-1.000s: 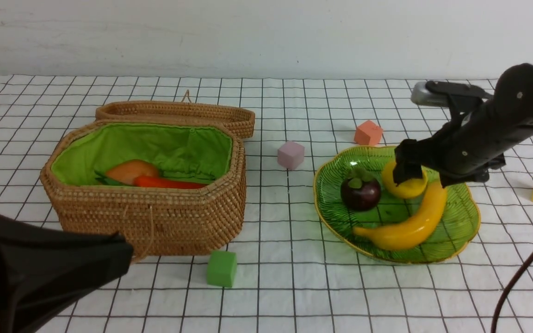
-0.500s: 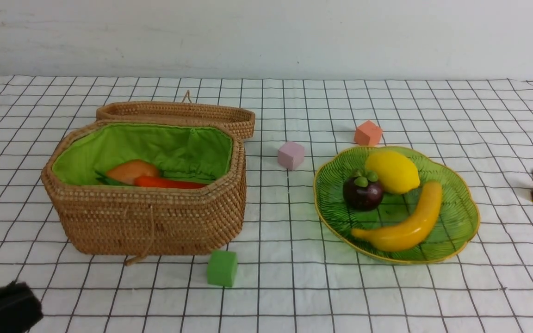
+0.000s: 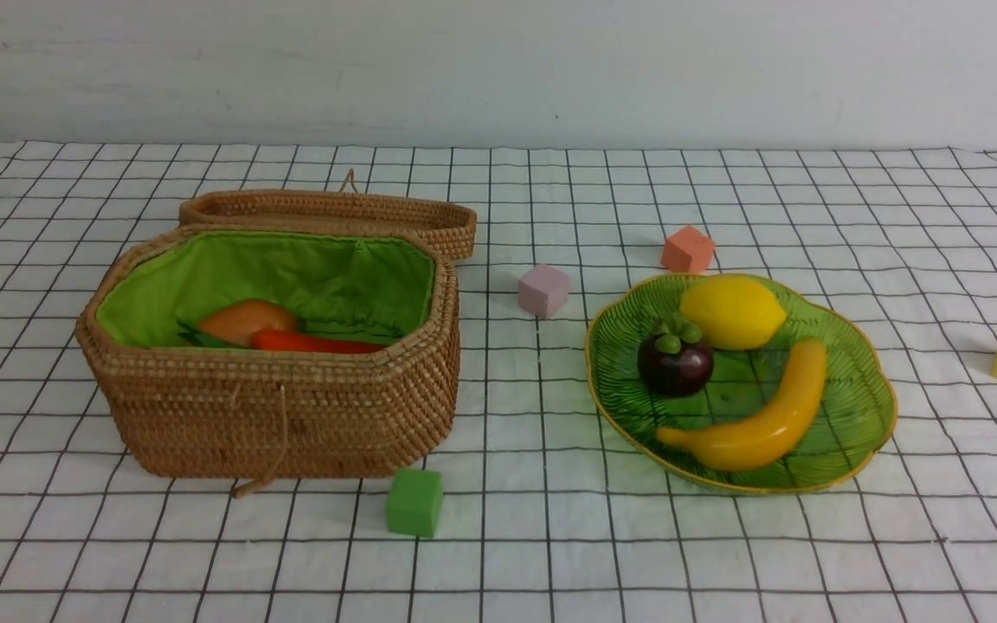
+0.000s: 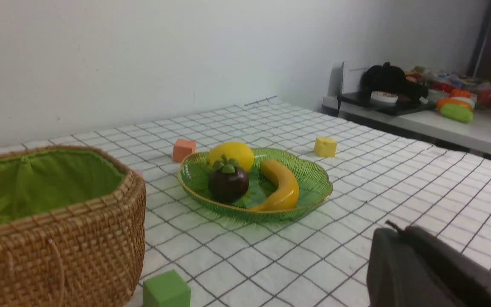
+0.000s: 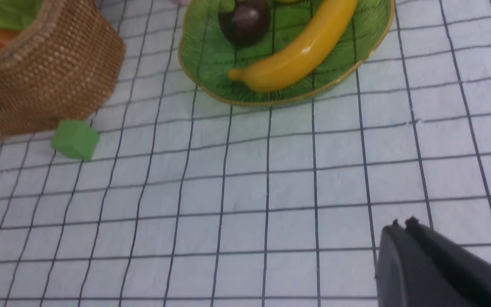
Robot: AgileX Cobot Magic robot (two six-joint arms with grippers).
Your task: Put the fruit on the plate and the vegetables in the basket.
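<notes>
Banana (image 3: pixel 758 424), lemon (image 3: pixel 732 311) and mangosteen (image 3: pixel 674 363) lie on the plate (image 3: pixel 862 433); carrot (image 3: pixel 317 343) and potato (image 3: pixel 246 318) sit in the basket (image 3: pixel 291 407) at nine o'clock. Both tools (image 5: pixel 403 224) are closed, empty, withdrawn. The eggplant is unseen, possibly missed. Open counter (image 3: pixel 550 554) lies between the basket and the plate.
</notes>
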